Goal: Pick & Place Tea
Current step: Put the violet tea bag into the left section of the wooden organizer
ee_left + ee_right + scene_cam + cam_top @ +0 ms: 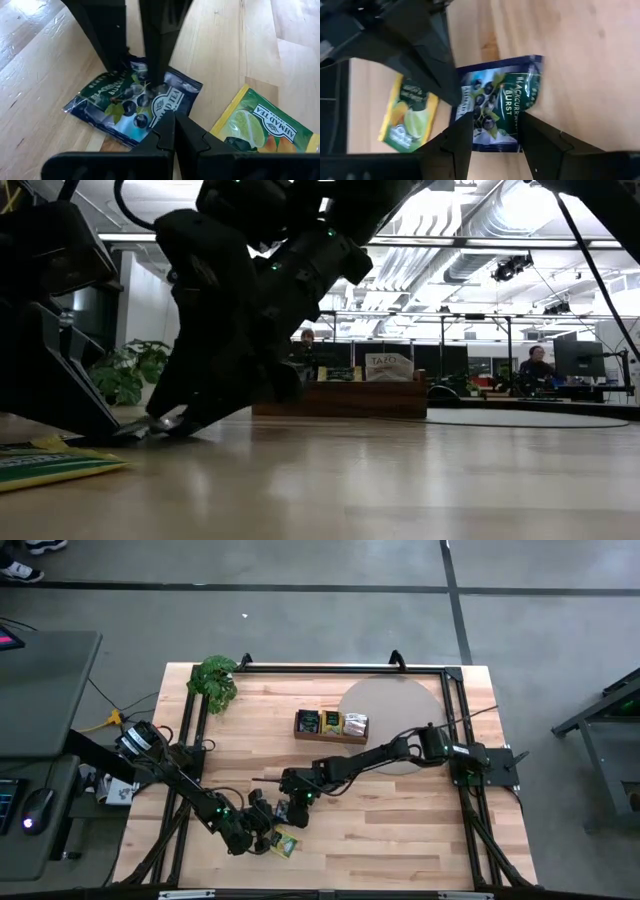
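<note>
on the wooden table (400, 820), near its front edge, i am straddling the dark tea packet (495, 102) with my right gripper (495, 135) spread, needing both fingertips low before pinching, left gripper (174, 131) pressed shut beside it.

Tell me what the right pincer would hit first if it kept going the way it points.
Probably the dark blackcurrant tea sachet lying flat on the table; the open right pincer straddles it, though the remaining gap is unclear.

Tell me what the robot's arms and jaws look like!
Both arms are dark, jointed and slim, with black cables along them and tiny green lights glowing near the wrists. The left gripper and the right gripper each end in two flat, black, wedge-shaped fingers. No writing shows on them.
</note>
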